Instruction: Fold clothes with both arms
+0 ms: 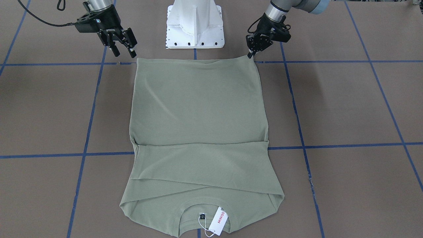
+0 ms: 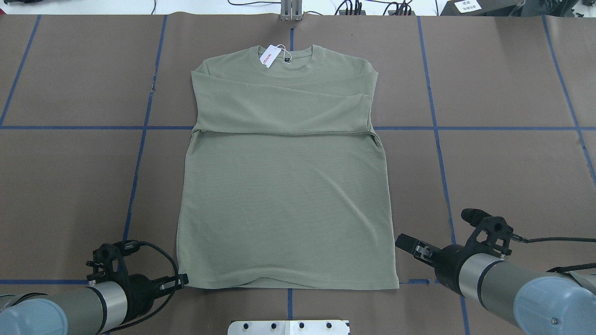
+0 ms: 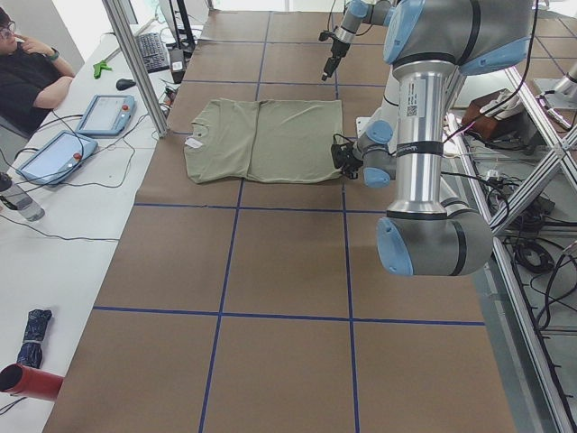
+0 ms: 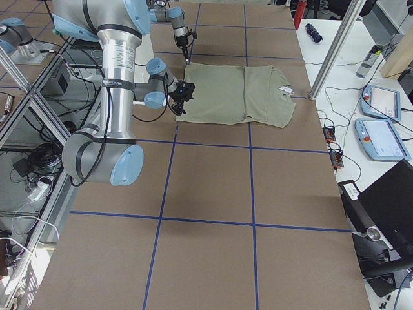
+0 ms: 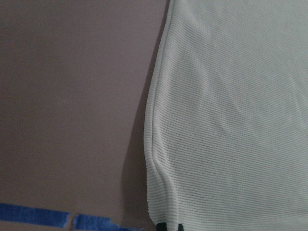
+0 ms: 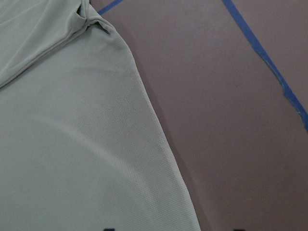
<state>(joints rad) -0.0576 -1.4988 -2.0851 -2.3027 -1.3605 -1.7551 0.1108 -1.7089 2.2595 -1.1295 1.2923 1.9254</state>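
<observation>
The sage-green shirt (image 2: 284, 186) lies flat on the brown table, sleeves folded across the chest and collar at the far side. Its white MINISO hang tag (image 1: 218, 220) rests at the neck. My left gripper (image 1: 250, 54) is down at the near hem corner on my left (image 2: 183, 279). In the left wrist view its tips (image 5: 170, 226) sit close together with the cloth edge between them, shut on the shirt. My right gripper (image 1: 124, 51) stands open just off the other near hem corner (image 2: 412, 246), holding nothing. The right wrist view shows the shirt's side edge (image 6: 159, 134) between the spread jaws.
The white pedestal base (image 1: 195, 24) stands at the near table edge between the arms. Blue tape lines (image 2: 139, 153) cross the brown surface. A person (image 3: 27, 63) sits at a side bench with tablets (image 3: 104, 113) and cables beyond the shirt's collar end.
</observation>
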